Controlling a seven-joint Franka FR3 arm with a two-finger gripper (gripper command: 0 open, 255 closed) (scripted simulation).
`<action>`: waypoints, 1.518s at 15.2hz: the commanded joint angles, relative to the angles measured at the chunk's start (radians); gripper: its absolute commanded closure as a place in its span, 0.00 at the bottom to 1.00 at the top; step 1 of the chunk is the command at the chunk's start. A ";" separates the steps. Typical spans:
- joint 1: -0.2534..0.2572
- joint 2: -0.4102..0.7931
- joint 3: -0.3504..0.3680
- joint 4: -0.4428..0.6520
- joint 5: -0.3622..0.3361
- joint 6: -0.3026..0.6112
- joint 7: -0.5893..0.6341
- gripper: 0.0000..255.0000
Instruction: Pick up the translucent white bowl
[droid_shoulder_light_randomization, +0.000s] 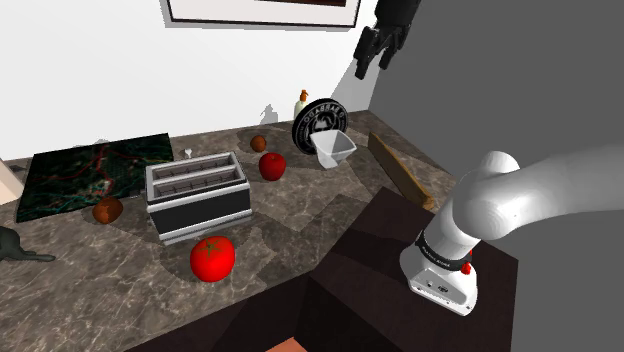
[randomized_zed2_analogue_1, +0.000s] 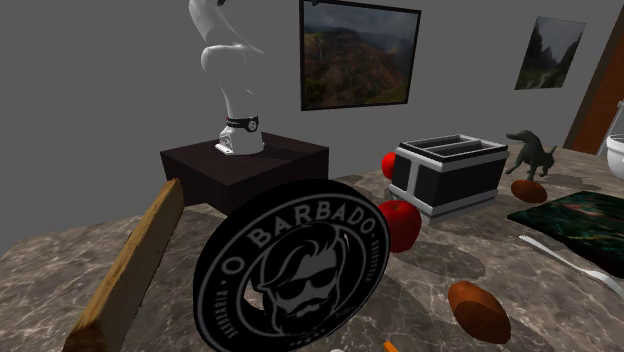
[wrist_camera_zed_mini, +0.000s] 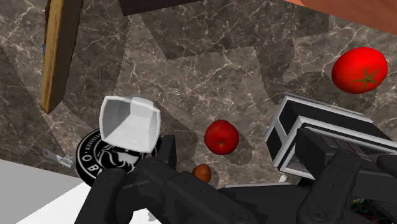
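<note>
The white bowl (droid_shoulder_light_randomization: 333, 148) has angular, squarish walls and stands on the dark marble counter (droid_shoulder_light_randomization: 300, 215), just in front of a black round disc (droid_shoulder_light_randomization: 318, 120). My black gripper (droid_shoulder_light_randomization: 376, 50) hangs high above the counter, up near the wall and well above the bowl, with its fingers apart and nothing between them. In the wrist view the bowl (wrist_camera_zed_mini: 130, 123) lies far below, outside one of the fingers (wrist_camera_zed_mini: 167, 151) and not between the two. The gripper (wrist_camera_zed_mini: 238, 153) is open.
Near the bowl are a red apple (droid_shoulder_light_randomization: 272, 165), a small brown object (droid_shoulder_light_randomization: 258, 143) and a wooden plank (droid_shoulder_light_randomization: 400, 170). A toaster (droid_shoulder_light_randomization: 197, 192), a red tomato (droid_shoulder_light_randomization: 213, 258), a dark mat (droid_shoulder_light_randomization: 95, 170) and the stand (droid_shoulder_light_randomization: 400, 290) are further off.
</note>
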 joint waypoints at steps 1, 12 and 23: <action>0.000 0.000 0.000 0.000 0.000 0.000 0.000 0.00; -0.045 0.130 -0.073 -0.242 -0.096 0.392 -0.046 0.00; -0.117 0.456 -0.142 -0.307 -0.213 0.809 -0.057 0.00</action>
